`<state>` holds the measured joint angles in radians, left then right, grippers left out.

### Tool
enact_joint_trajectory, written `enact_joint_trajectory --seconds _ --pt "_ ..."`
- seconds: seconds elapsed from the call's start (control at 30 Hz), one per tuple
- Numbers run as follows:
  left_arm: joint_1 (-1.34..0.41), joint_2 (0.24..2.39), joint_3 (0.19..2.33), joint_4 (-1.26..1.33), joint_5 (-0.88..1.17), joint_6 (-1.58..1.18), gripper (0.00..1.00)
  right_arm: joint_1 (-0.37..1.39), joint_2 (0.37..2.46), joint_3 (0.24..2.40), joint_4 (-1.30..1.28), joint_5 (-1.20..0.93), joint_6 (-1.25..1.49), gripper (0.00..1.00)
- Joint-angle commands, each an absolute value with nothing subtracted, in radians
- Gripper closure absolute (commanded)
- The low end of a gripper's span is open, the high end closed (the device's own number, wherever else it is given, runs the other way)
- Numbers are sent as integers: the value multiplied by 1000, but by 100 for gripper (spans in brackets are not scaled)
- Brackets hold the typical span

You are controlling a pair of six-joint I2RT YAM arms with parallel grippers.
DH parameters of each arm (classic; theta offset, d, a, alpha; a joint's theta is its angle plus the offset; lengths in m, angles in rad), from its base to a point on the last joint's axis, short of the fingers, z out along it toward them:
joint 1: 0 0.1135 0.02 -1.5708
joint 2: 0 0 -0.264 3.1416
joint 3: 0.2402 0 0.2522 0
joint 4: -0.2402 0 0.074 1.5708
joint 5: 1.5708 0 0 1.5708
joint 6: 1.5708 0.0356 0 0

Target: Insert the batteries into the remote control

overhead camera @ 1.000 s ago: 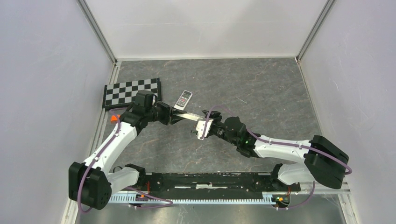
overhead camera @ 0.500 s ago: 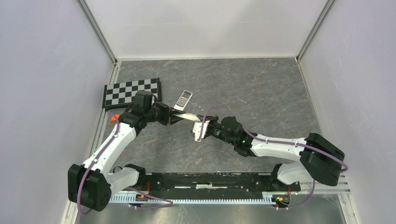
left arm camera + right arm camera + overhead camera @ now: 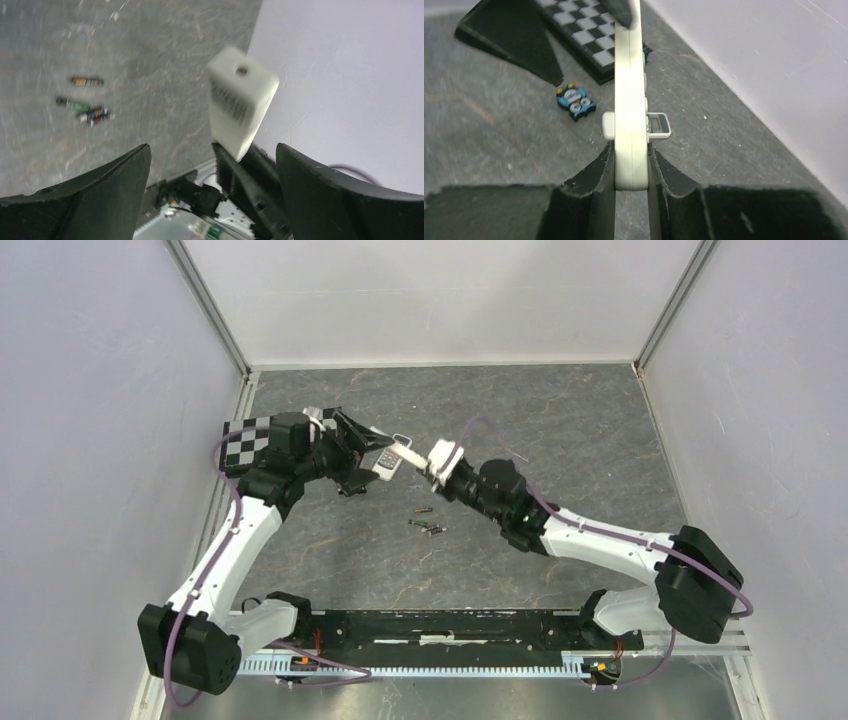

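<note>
The right gripper (image 3: 631,150) is clamped on the broad faces of a white remote (image 3: 629,95), holding it above the table just off the checkered board (image 3: 589,40). The left gripper (image 3: 212,147) stands wide open with nothing in it. The batteries (image 3: 428,522) lie together on the table, well away from the board on the side toward the arm bases.

As I judge it, the right gripper should keep the remote steady with its battery slot facing up while the left goes for one battery.

The left wrist and top views separate the batteries. The right wrist view shows the squeeze, it and the top view show a smaller remote (image 3: 658,125) near the board, and whether the slot cover is off shows nowhere.
</note>
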<state>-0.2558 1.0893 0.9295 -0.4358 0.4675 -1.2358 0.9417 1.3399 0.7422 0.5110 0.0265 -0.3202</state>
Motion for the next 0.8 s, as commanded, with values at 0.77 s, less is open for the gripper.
enact_joint_trajectory --seconds 0.77 --pt "-248 1032 1045 319 750 -1127 0 631 1309 1073 641 -605 1163 100"
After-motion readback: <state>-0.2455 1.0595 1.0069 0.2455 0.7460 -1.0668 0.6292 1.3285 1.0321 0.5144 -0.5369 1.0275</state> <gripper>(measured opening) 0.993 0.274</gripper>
